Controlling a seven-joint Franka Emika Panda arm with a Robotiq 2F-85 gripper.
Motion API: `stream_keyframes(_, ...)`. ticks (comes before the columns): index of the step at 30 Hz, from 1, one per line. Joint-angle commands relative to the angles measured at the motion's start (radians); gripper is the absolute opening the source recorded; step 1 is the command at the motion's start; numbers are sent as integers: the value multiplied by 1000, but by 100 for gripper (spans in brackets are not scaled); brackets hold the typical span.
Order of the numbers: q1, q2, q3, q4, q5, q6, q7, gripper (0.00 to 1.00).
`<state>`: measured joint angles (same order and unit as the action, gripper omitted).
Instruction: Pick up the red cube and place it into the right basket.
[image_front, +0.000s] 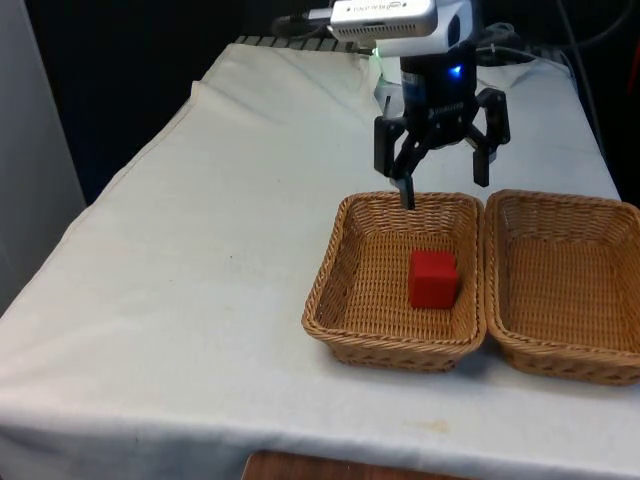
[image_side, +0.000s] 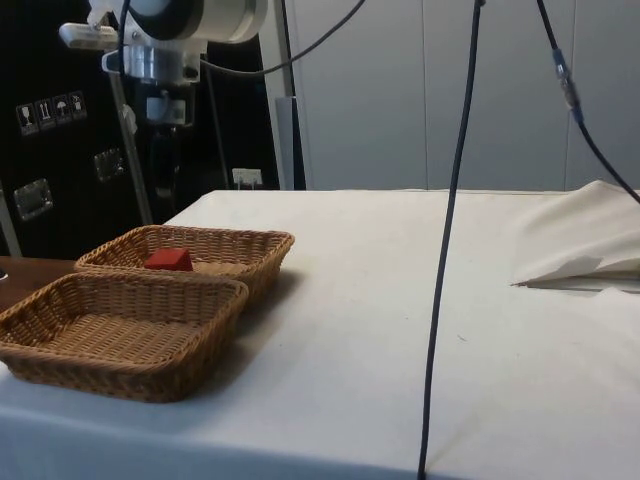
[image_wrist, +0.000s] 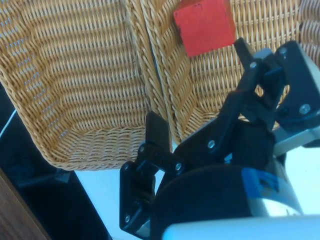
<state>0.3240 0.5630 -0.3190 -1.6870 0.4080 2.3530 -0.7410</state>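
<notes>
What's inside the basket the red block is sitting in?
Just the red block, resting on the woven floor of the basket on the front view's left. The patch of floor under the block is covered. The open claw hangs above the basket.

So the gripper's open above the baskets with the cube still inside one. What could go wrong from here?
1. The cube sits near a wall of its basket; a finger could catch the wicker on descent.
2. The gripper hangs high above the cube, so closing now would miss.
3. The empty basket touches the first; a low carry could clip the shared rims.
</notes>
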Motion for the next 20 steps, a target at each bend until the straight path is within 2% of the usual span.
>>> stream_keyframes(1, 5, -6, -7, -5, -7, -1, 19, 100)
stream_keyframes(3, 5, -8, -7, -5, -7, 0, 30, 100)
stream_keyframes(4, 0, -3, 0, 0, 0, 0, 18, 100)
stream_keyframes(5, 5, -9, -7, -6, -7, 0, 37, 100)
stream_keyframes(11, 5, -11, -8, -3, -6, 0, 82, 100)
stream_keyframes(12, 0, -8, -1, 0, 0, 0, 70, 100)
stream_keyframes(13, 5, -11, -8, -3, -6, 0, 88, 100)
stream_keyframes(19, 5, -8, -8, -1, -6, 7, 130, 100)
stream_keyframes(20, 0, -9, -2, 1, 0, 2, 120, 100)
